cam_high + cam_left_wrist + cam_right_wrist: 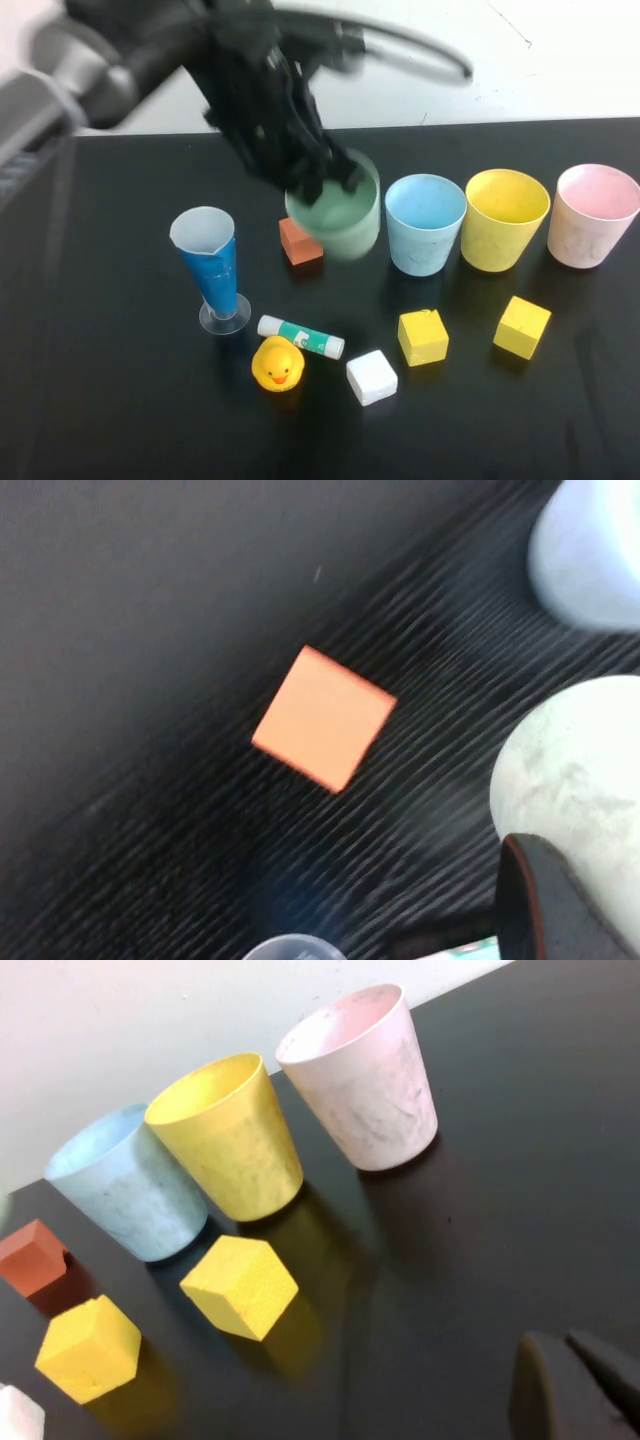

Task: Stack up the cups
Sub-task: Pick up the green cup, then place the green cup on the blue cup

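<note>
Your left gripper (pixel 325 178) sits at the far rim of the green cup (pixel 340 215), with one finger apparently inside and one outside, so it looks clamped on the cup wall. The cup is blurred in the high view and seems to be well above the black table (pixel 120 400), next to the orange block (pixel 300 242). The blue cup (pixel 425 223), yellow cup (pixel 503 218) and pink cup (pixel 595 214) stand in a row to its right, all upright, with the blue and yellow ones close together.

Your right gripper (pixel 575 1385) is parked low over the table near the pink cup; only its fingertips show, close together, holding nothing.

Watch the grip: a pinch on one wall lets the cup swing or tilt (a tapered, light cup will do that), and a tilted base could catch the blue cup's rim and tip it into the yellow one. The tall blue cone cup (pixel 210 265), rubber duck (pixel 277 363) and glue stick (pixel 300 336) sit in front of the arm, so a low sweep could knock them.
</note>
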`<act>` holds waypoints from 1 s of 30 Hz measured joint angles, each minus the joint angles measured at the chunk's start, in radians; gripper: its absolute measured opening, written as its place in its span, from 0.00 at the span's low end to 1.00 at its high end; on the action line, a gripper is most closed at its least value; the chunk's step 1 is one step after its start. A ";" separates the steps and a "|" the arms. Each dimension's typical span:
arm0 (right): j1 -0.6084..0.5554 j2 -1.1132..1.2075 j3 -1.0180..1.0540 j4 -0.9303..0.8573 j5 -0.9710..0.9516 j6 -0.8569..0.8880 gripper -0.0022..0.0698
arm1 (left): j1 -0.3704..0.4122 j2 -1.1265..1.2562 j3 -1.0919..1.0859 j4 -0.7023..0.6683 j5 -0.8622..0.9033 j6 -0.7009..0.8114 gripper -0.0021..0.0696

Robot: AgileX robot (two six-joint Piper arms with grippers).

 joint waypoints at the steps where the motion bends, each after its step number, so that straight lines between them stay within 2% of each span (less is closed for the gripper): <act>1: 0.000 0.000 0.000 0.000 0.000 0.000 0.03 | -0.004 -0.027 0.000 -0.013 -0.018 -0.001 0.04; 6: 0.000 0.000 0.000 0.000 0.000 -0.015 0.03 | -0.047 -0.087 -0.006 -0.066 -0.169 -0.002 0.04; 11: 0.000 0.000 0.000 0.000 0.000 -0.021 0.03 | -0.092 -0.043 -0.007 -0.077 -0.286 -0.002 0.04; 26: 0.000 0.000 0.000 0.000 0.000 -0.021 0.03 | -0.094 0.102 -0.007 0.019 -0.339 -0.082 0.04; 30: 0.000 0.000 0.000 0.000 -0.004 -0.023 0.03 | -0.094 0.109 -0.007 0.021 -0.344 -0.084 0.11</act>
